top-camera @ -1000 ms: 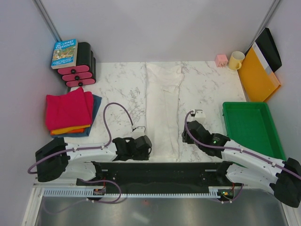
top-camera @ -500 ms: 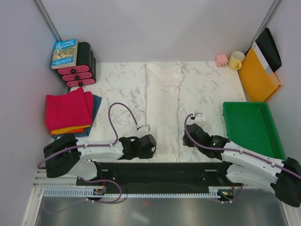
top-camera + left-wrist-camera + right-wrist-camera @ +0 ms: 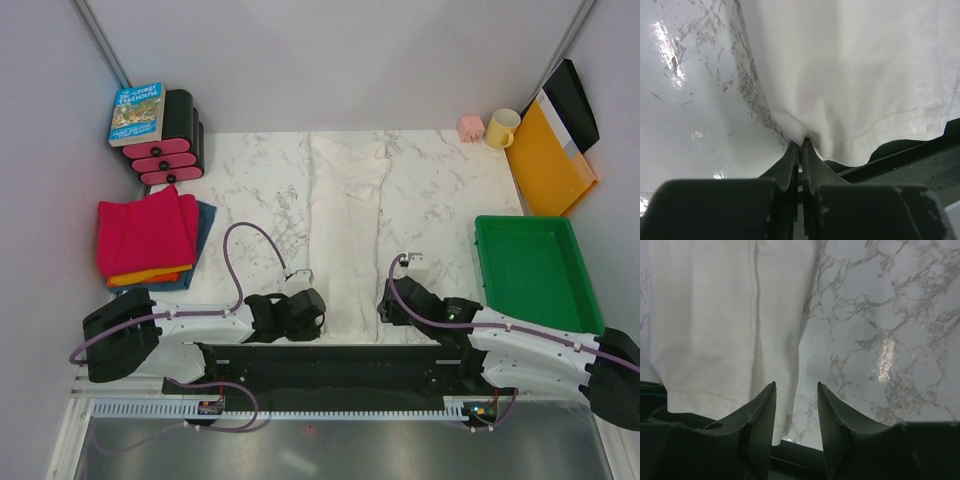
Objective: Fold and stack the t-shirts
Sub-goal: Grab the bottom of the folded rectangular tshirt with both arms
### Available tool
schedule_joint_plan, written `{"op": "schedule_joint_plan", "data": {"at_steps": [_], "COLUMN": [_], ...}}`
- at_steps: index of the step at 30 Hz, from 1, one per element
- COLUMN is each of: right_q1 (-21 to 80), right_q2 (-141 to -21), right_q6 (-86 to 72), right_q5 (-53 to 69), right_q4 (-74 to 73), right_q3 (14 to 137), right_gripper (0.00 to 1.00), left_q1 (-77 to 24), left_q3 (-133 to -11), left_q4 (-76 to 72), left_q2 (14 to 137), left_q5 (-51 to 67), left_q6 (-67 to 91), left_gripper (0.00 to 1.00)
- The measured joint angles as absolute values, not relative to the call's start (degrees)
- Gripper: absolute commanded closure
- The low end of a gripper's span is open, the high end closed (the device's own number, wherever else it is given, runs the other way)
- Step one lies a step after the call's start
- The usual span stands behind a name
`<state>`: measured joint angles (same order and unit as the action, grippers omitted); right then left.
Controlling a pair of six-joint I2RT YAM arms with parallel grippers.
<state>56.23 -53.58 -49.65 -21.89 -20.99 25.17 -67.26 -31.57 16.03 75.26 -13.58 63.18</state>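
Note:
The cream-white t-shirt [image 3: 345, 230] lies as a long narrow strip down the middle of the marble table. My left gripper [image 3: 318, 312] sits at its near left corner, shut on the hem [image 3: 801, 142], which bunches up at the fingertips. At the near right corner my right gripper [image 3: 383, 312] is open, low over the table. The shirt's right edge [image 3: 790, 365] lies between its fingers, which do not pinch it. At the left of the table a magenta-pink t-shirt [image 3: 145, 230] tops a folded stack, with an orange one [image 3: 150, 275] and a blue one [image 3: 205, 220] under it.
A green tray [image 3: 540, 270] stands at the right, with a yellow-orange folder [image 3: 550, 155] behind it. A yellow mug [image 3: 501, 128] and a pink cube [image 3: 471, 126] sit at the back right. A book [image 3: 137, 112] rests on black-and-pink blocks [image 3: 175, 150] at the back left. A black bar [image 3: 340, 360] runs along the near edge.
My left gripper has closed on the shirt's near left hem. My right gripper has slid toward the near edge, up to the shirt's right corner.

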Motion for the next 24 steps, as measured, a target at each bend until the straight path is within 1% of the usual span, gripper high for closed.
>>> {"op": "schedule_joint_plan", "data": {"at_steps": [8, 13, 18, 24], "right_q1": [66.46, 72.86, 74.87, 75.0], "right_q2": [-61.67, -66.92, -67.26, -64.18], "right_q6": [-56.1, -60.62, -64.95, -68.23], "right_q5": [-22.59, -25.3, -28.16, -31.0], "right_q4": [-16.97, -16.08, -16.75, -19.03], "right_q3": [25.5, 26.63, 26.61, 26.61], "right_gripper": [0.52, 0.52, 0.52, 0.51], "left_q1": [-67.26, -67.26, -67.26, -67.26], "left_q3": [-31.68, -32.05, -32.1, -32.1], "left_q4": [16.21, 16.91, 17.15, 17.19], "left_q2": [75.26, 75.42, 75.4, 75.37], "left_q5": [-13.39, -13.19, -13.06, -12.99], "left_q6": [63.11, 62.94, 62.89, 62.85], "left_gripper": [0.98, 0.98, 0.98, 0.98]}}
